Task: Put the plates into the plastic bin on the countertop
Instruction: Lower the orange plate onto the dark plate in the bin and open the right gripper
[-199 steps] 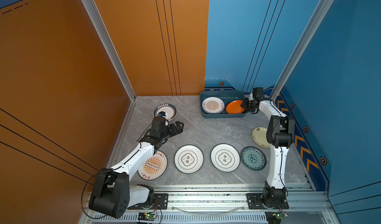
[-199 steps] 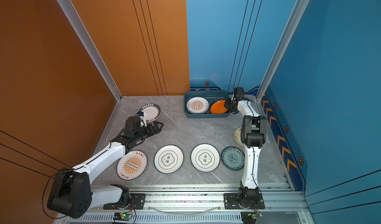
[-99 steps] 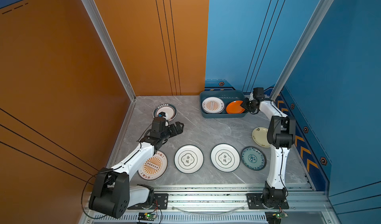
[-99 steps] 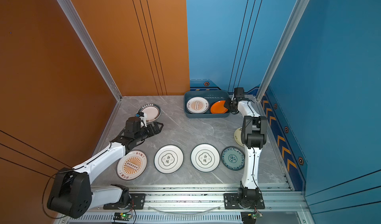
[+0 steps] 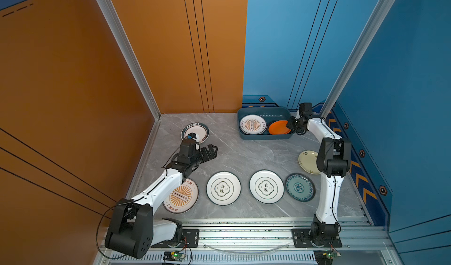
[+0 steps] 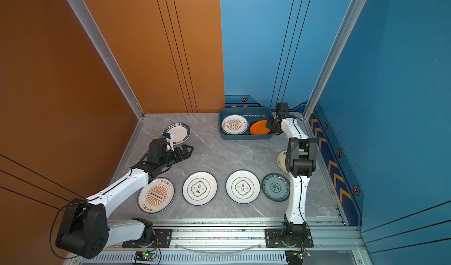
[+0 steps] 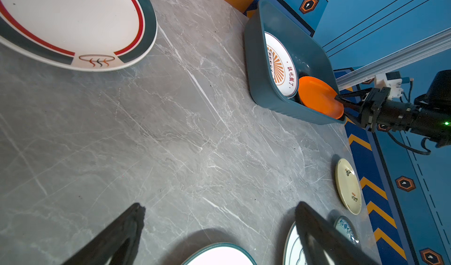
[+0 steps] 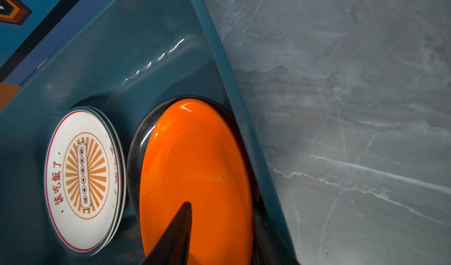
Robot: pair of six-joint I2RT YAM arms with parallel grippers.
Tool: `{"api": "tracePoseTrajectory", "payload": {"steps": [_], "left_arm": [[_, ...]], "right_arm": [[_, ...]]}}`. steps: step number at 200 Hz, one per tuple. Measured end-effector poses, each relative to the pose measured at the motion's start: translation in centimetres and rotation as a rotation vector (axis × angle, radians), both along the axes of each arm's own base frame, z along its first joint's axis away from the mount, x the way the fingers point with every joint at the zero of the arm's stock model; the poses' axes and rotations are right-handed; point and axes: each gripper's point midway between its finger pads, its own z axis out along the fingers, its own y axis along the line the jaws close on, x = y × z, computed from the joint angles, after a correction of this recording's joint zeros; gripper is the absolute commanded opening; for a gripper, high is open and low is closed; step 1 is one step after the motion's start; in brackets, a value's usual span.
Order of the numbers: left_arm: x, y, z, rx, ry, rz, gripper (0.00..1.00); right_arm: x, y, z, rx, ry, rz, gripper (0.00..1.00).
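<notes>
The orange plate [image 8: 195, 168] lies in the bin [image 5: 266, 137], at the end nearest your right claw [image 7: 343, 106], resting on a black plate [image 8: 136, 140]. That claw's fingers straddle its rim, one over and one under. They are opening to let it go. Beyond it from the claw sits a sunburst plate [image 8: 83, 178], seemingly stacked on another, so about four plates look done.

Six wait on the countertop [image 5: 244, 154]. The cream plate [image 5: 307, 161] and floral plate [image 5: 300, 187] lie back along that arm. The emblem plates [image 5: 223, 188], second sunburst plate [image 5: 181, 197] and dark-rimmed plate [image 7: 73, 24] lie nearer your left claw [image 5: 211, 151], which hangs spread wide and empty.
</notes>
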Motion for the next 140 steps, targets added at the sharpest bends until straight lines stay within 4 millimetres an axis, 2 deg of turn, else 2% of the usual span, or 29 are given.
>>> {"api": "tracePoseTrajectory", "payload": {"steps": [69, 140], "left_arm": [[-0.2, 0.0, 0.2, -0.001, -0.006, 0.000, 0.98], [-0.5, 0.2, -0.2, 0.002, 0.005, 0.002, 0.98]], "right_arm": [[-0.9, -0.3, 0.8, -0.086, 0.019, -0.005, 0.43], [-2.3, -1.4, 3.1, -0.151, 0.013, -0.028, 0.45]]}}
